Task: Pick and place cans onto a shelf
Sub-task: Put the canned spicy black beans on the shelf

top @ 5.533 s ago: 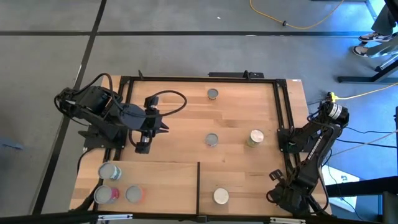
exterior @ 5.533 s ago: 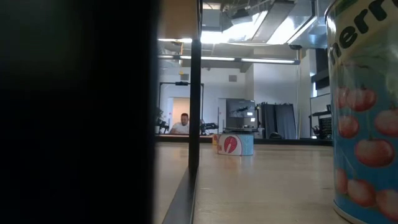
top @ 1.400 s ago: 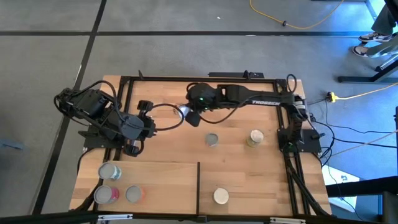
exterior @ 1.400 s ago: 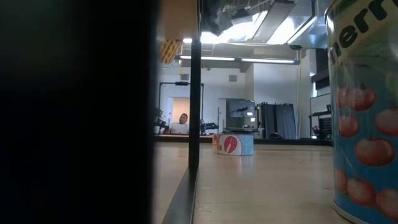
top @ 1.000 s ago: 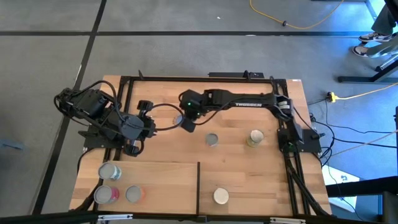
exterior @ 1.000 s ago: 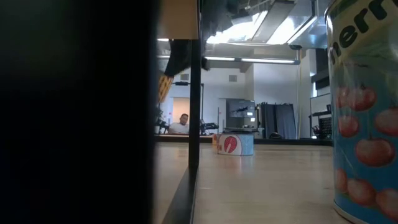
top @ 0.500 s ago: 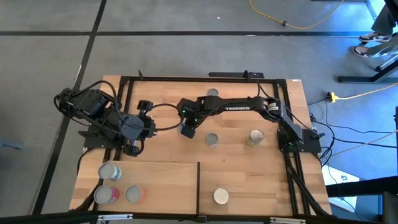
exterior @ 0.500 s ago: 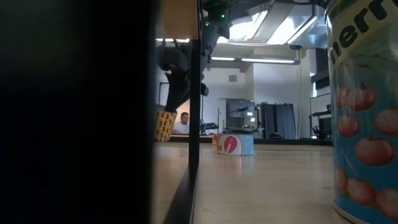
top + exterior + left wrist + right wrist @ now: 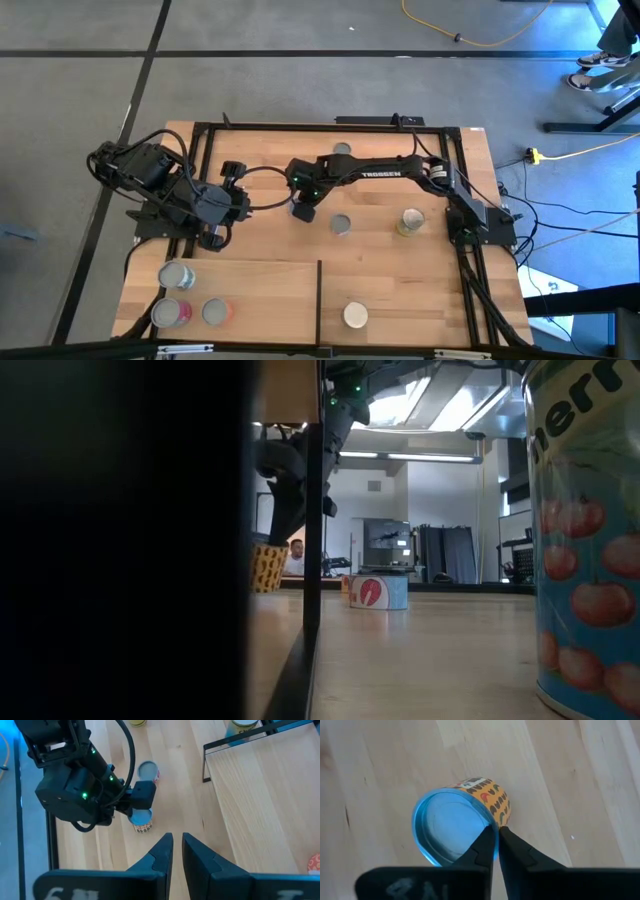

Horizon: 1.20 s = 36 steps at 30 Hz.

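My right gripper (image 9: 300, 209) had lowered the orange can (image 9: 266, 567) to the tabletop, fingers nearly together, pinching its rim.
Rigid, smooth-walled tin: I judged it light, better grasped across the body.

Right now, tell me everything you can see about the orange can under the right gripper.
The orange can is a small tin with a plain metal top and an orange label bearing dark markings. It stands on the wood tabletop, left of centre, slightly tilted in the low view. The right gripper hangs directly above it, fingers nearly together at its rim; whether they grip it is unclear.
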Each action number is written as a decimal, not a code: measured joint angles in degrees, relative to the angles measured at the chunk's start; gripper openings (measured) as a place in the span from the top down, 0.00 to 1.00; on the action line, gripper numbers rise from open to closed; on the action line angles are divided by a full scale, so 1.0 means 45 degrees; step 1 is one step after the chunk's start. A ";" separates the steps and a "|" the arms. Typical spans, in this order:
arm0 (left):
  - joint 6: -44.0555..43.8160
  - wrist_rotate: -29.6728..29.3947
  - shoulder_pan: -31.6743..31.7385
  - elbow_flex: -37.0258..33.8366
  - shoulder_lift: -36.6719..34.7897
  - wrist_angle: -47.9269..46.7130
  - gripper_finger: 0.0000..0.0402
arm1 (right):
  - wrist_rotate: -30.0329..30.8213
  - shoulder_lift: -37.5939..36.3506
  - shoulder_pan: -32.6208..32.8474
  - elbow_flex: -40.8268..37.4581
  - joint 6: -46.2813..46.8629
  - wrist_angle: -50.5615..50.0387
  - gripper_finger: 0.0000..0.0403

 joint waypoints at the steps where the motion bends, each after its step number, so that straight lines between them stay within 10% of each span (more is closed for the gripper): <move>1: 0.0000 0.0002 0.0000 0.0000 0.0000 0.0000 0.92 | 0.0000 0.0000 0.0000 0.0000 0.0072 0.0024 0.93; 36: -0.0044 0.0036 0.0000 0.0000 0.0000 0.0000 0.92 | 0.0117 0.0000 0.0000 -0.0005 -0.0358 0.0059 0.92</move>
